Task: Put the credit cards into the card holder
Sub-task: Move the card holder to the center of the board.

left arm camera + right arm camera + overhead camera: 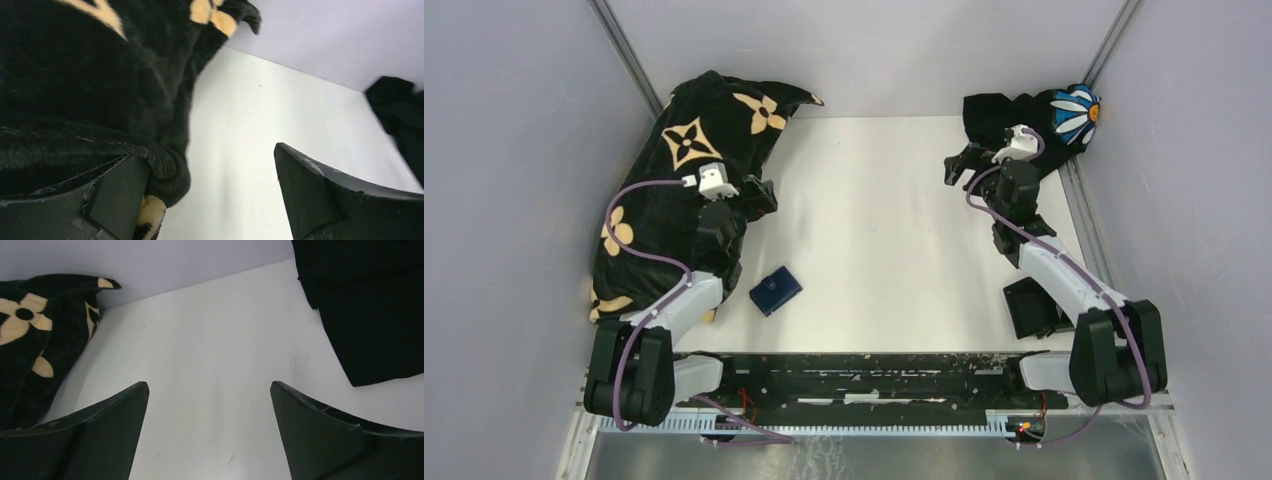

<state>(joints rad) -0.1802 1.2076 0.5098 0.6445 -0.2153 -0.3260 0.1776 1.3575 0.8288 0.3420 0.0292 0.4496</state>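
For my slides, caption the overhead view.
Closed blue wallet on white table; left claw and right claw both open.

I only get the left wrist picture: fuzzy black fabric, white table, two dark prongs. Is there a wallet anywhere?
Observer: Yes. The card holder lies on the table near the left arm's base, and it looks folded shut.
Operator: Anything else lying around?
Observer: A black tray sits on the right side, partly hidden under the right arm.
Operator: Is that other arm holding something?
Observer: No. The right gripper is open and empty, over bare table beside a black cloth with a blue and white flower on it.
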